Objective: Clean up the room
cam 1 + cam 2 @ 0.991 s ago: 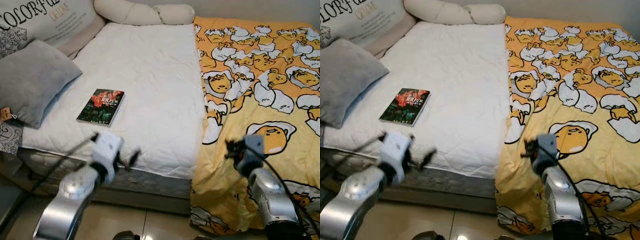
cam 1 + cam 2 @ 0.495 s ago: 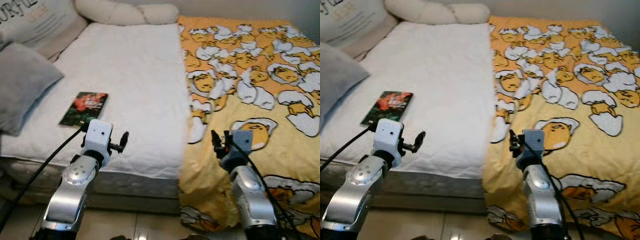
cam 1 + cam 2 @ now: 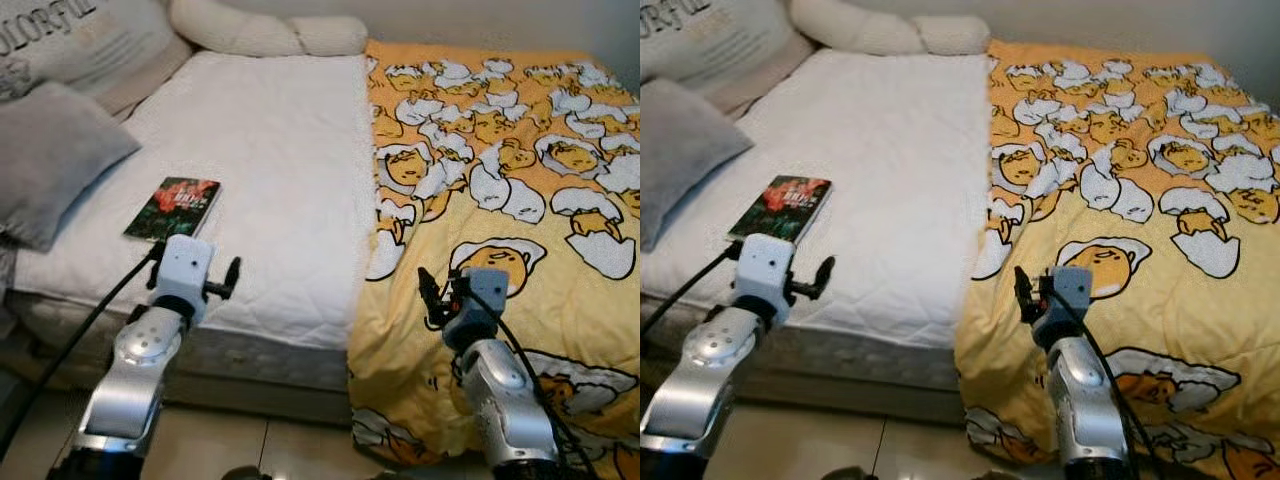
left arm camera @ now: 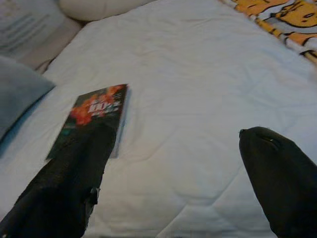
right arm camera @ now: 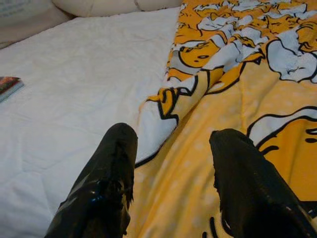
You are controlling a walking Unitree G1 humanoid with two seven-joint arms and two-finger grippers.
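Inspected bed [image 3: 280, 150] from its foot, head views looking forward and down. Found white quilted mattress cover across left and centre of frame. Found book [image 3: 173, 208] lying flat on the cover at left of centre, near the front edge, dark cover with red and orange artwork; title too small to read, digits resembling "100" made out in the left wrist view [image 4: 94, 111]. Noted grey pillow [image 3: 55, 160] at left edge, resting on the cover just left of the book, apart from it. Noted printed cushion [image 3: 90, 45] at upper left, lettering reading in part "OLORFUL", smaller lines beneath illegible. Noted cream bolster [image 3: 265, 32] along top centre, against the wall.

Found yellow duvet [image 3: 500, 180] over right half of frame, printed with cartoon egg figures in white shells, its left edge folded back over the white cover and its lower part hanging over the foot of the bed. No brand or label legible on it.

Observed left gripper [image 3: 232, 276] at lower left of frame, above the cover's front edge, just below the book and not touching it; fingers [image 4: 74, 183] spread wide, holding nothing. Observed right gripper [image 3: 428, 296] at lower centre-right, over the duvet near its folded edge; fingers [image 5: 106, 183] spread, holding nothing. Noted black cable trailing from left wrist toward lower left corner.
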